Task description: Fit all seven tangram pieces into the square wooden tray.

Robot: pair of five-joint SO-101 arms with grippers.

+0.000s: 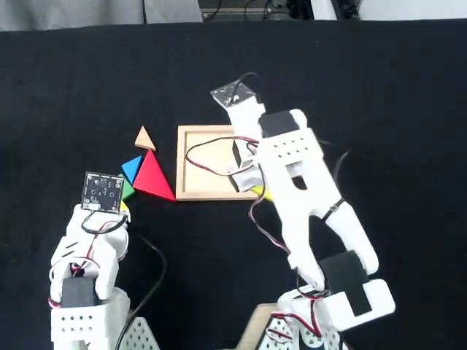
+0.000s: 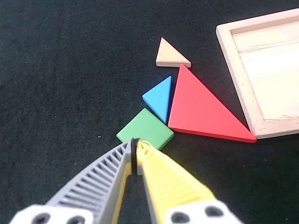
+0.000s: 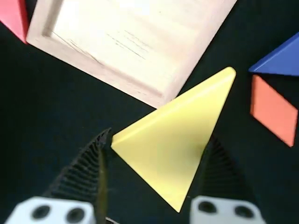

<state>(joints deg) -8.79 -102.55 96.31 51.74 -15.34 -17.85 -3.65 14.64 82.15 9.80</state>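
**Wooden tray bare, big yellow triangle pinched beside its corner**

Black tablecloth (image 1: 73, 87) under everything. Near mid-table, flat: square wooden tray (image 1: 211, 130), raised rim all round, nothing fitted inside yet.

Just outside one tray corner: large yellow triangle (image 3: 173, 144), clamped between the fingers of the right gripper (image 3: 156, 140), one tip at a corner of the piece, the other on the opposite edge. Lifted off the cloth. Probably light, stiff, smooth painted wood, thin and flat, so prone to pivoting or slipping out of a corner pinch. Better taken across two straight edges near the middle, then lowered level over the rim.

On the tray's other side: large red triangle (image 2: 201, 109), flat on the cloth, one tip against the outer rim.

Out past the yellow piece: blue triangle (image 3: 280, 60), partly cut off, with an orange parallelogram (image 3: 273, 109) just beside it.

Huddled on the red triangle's side away from the tray: green square (image 2: 145, 130), small blue triangle (image 2: 160, 97) touching the red edge and, smallest, a plain wooden triangle (image 2: 170, 55) near the red apex.

Left gripper (image 2: 135, 144): fingers pressed together on nothing, tips at the green square's near edge.

In the way: the rim itself, the red tip crowding one side, and a black cable (image 1: 201, 157) looping over the tray floor.
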